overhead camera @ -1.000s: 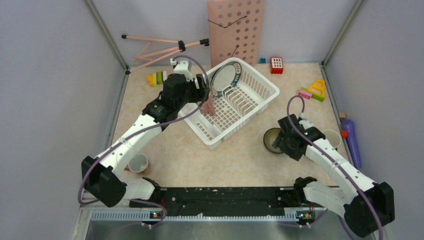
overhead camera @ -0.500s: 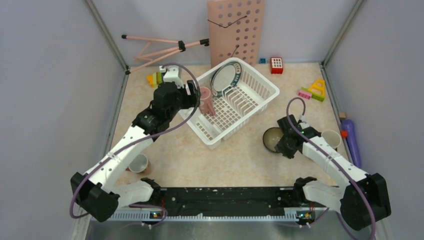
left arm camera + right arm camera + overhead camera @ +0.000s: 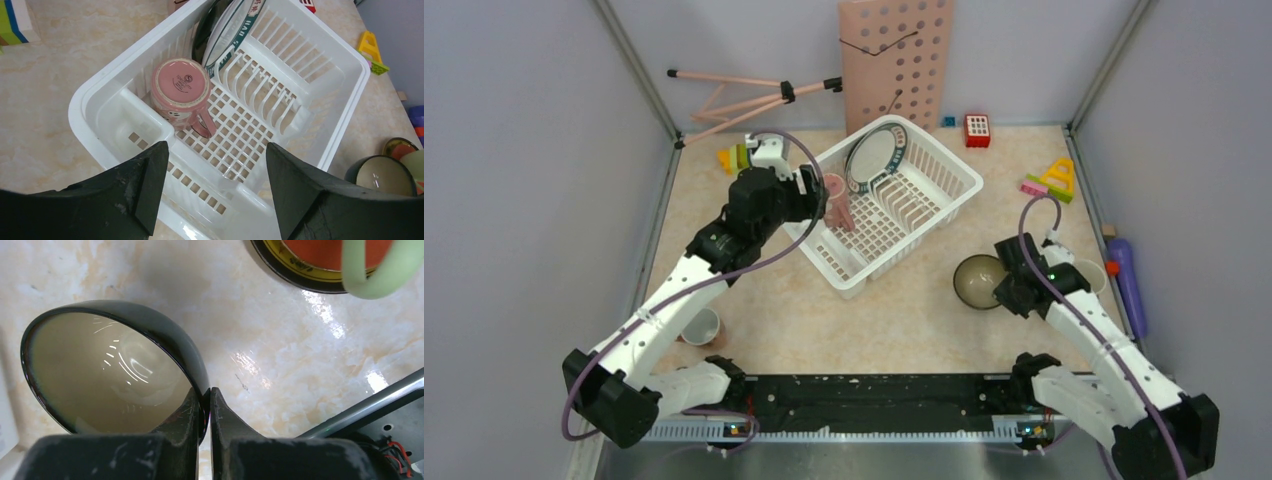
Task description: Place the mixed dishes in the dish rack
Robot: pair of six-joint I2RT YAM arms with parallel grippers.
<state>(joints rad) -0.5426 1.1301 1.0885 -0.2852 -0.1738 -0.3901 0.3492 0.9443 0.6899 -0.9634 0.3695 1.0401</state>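
Observation:
The white dish rack [image 3: 944, 155] stands at the table's middle back. In it a pink cup [image 3: 836, 195] sits upside down, and a teal-rimmed large plate [image 3: 872, 158] stands upright in the dividers. My left gripper [image 3: 819, 200] hovers open at the rack's near-left corner [image 3: 90, 90], above and apart from the pink cup [image 3: 180, 87]. The left gripper [image 3: 216, 150] holds nothing. My right gripper [image 3: 206, 400] is shut on the right rim of the dark bowl [image 3: 110, 370], one finger inside, one outside. That bowl [image 3: 977, 281] rests on the table right of the rack.
A light green mug [image 3: 1089, 275] and orange and yellow small plates [image 3: 325, 255] lie just right of the bowl. Another pink cup [image 3: 700, 325] stands by the left arm. Toy blocks [image 3: 1054, 180], a purple cylinder [image 3: 1127, 285], a pink perforated board [image 3: 896, 60] and a tripod [image 3: 744, 95] line the edges.
My left gripper has drawn back slightly left at the rack, leaving the pink cup inside. My right gripper has closed on the bowl's rim and the arm has swung slightly right.

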